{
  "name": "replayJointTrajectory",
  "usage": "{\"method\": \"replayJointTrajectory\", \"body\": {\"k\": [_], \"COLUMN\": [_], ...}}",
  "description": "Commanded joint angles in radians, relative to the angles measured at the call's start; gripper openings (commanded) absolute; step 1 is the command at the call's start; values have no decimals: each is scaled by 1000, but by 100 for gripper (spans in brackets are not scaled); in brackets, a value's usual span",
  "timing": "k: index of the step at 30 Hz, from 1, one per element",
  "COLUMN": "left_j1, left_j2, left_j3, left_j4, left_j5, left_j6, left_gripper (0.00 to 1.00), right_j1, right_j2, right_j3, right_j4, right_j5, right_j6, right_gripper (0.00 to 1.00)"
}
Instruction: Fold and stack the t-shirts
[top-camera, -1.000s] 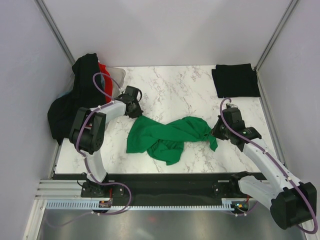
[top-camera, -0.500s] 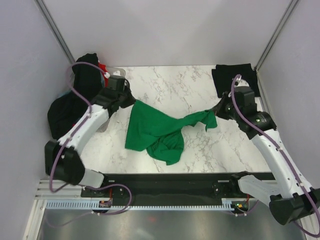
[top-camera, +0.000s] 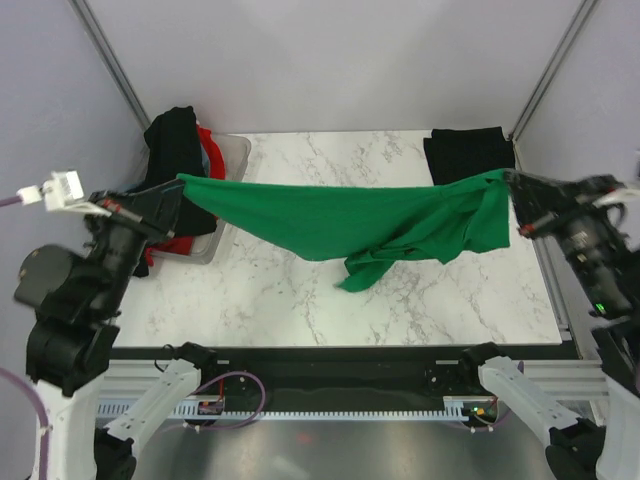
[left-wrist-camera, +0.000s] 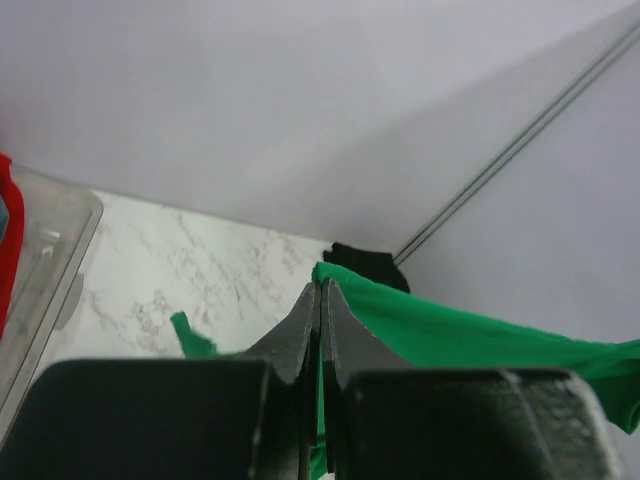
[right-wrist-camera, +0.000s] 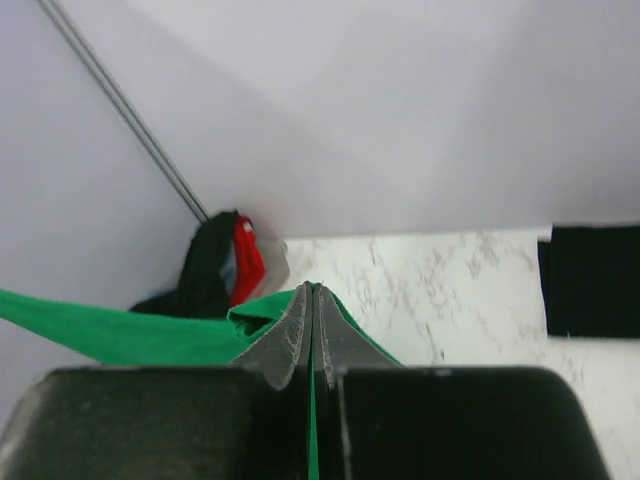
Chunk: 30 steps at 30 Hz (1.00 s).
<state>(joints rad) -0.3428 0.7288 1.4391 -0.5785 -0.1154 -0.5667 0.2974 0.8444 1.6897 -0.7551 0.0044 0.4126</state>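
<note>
A bright green t-shirt (top-camera: 370, 220) hangs stretched in the air above the marble table (top-camera: 300, 300), its lower folds drooping in the middle. My left gripper (top-camera: 180, 188) is shut on its left end, and in the left wrist view green cloth (left-wrist-camera: 470, 335) runs away from the pinched jaws of that gripper (left-wrist-camera: 320, 290). My right gripper (top-camera: 508, 182) is shut on the right end; the right wrist view shows the right gripper (right-wrist-camera: 313, 290) clamped on green fabric (right-wrist-camera: 100, 335). A folded black t-shirt (top-camera: 468, 155) lies at the back right. Black (top-camera: 172, 135) and red (top-camera: 207, 152) shirts spill from the tub.
A translucent plastic tub (top-camera: 228, 165) stands at the table's back left, against the left wall. Grey enclosure walls close in the left, right and back sides. The black folded shirt (right-wrist-camera: 595, 280) lies close to the right wall.
The left gripper closed on the green shirt. Both arms rose and pulled apart, lifting the shirt off the table and stretching it wide.
</note>
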Motion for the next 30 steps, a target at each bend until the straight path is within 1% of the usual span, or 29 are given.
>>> {"method": "replayJointTrajectory", "body": {"k": [1,3,5,7,10,13,19,22,25,27,28,30], "left_j1": [-2,-2,-2,-2,-1,-2,-2,-2,-1,-1,-1,-1], "left_j2": [-93,-141,-193,-224,-239,-249,-264,-266,-244,-214,-182,-145], "left_j3": [20,30,47,67,87,112,161,179,185,172,156,95], "left_j4": [-6,-4,2,2,-1,0,0,-1,-9,-30,-32,-29], "left_j5": [45,62,75,97,137,171,169,169,160,132,126,88], "left_j6": [67,67,62,59,44,33,45,66,112,131,143,145], "left_gripper": [2,2,2,2,2,2,2,2,2,2,2,2], "right_j1": [0,0,-1,0,0,-1,-1,-1,-1,0,0,0], "right_j2": [-112,-148,-202,-225,-211,-208,-251,-269,-252,-219,-203,-144], "right_j3": [76,100,103,122,192,251,304,300,291,256,234,150], "right_j4": [88,108,163,187,185,183,165,162,142,140,145,155], "right_j5": [-29,-59,-124,-180,-260,-299,-268,-253,-230,-216,-164,-117], "right_j6": [-64,-75,-78,-71,-57,-57,-132,-168,-204,-230,-232,-230], "right_gripper": [2,2,2,0,0,0,0,0,0,0,0,0]}}
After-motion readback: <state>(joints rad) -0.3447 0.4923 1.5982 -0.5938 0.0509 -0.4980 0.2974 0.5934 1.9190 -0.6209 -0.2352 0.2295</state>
